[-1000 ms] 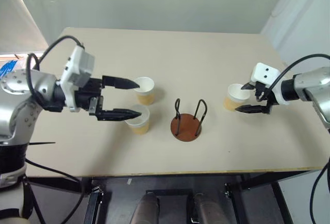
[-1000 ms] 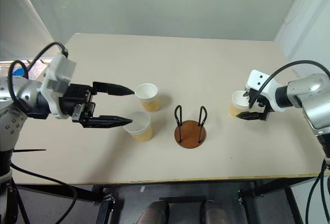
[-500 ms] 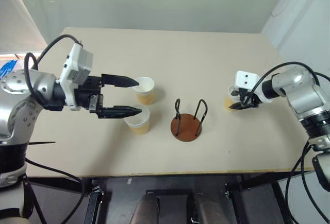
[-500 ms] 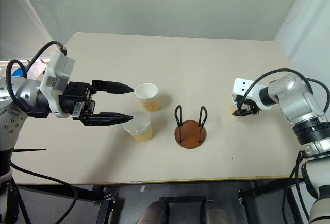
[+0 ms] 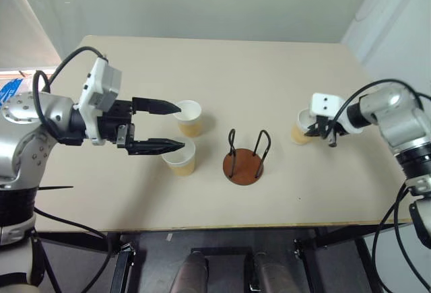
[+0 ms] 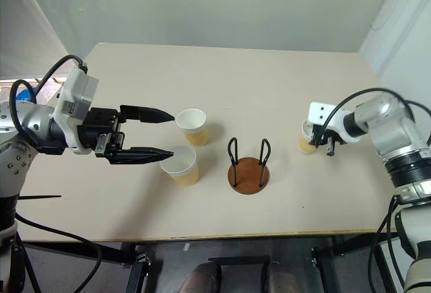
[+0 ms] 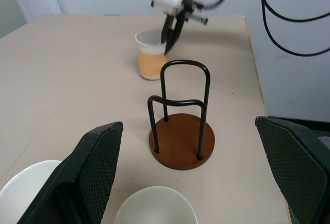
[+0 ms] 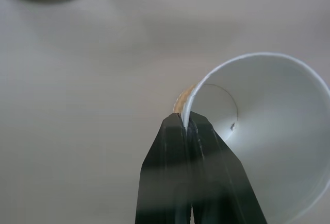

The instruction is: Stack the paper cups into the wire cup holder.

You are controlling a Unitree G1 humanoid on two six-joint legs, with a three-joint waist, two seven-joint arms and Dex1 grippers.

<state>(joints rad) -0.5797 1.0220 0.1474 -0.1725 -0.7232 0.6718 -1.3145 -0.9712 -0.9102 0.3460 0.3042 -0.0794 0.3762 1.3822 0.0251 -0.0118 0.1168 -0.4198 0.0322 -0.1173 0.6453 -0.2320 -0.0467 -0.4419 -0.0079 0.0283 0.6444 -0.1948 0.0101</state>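
The wire cup holder (image 5: 244, 161), a brown disc with two black wire loops, stands empty mid-table. My right gripper (image 5: 315, 128) is shut on the near rim of a paper cup (image 5: 300, 131) to the holder's right. In the right wrist view the rim (image 8: 186, 116) sits pinched between the fingers, one inside the cup and one outside. Two more paper cups (image 5: 190, 119) (image 5: 180, 158) stand upright left of the holder. My left gripper (image 5: 182, 128) hovers open just left of them, its fingertips over their rims and nothing between them.
The beige table (image 5: 269, 77) has free room behind and in front of the holder. Its right edge lies a short way beyond the held cup. Black cables (image 5: 377, 91) loop from the right arm above the table.
My right gripper has gone from open around the right cup to shut on its rim, and the wrist has turned. The left arm has kept still.
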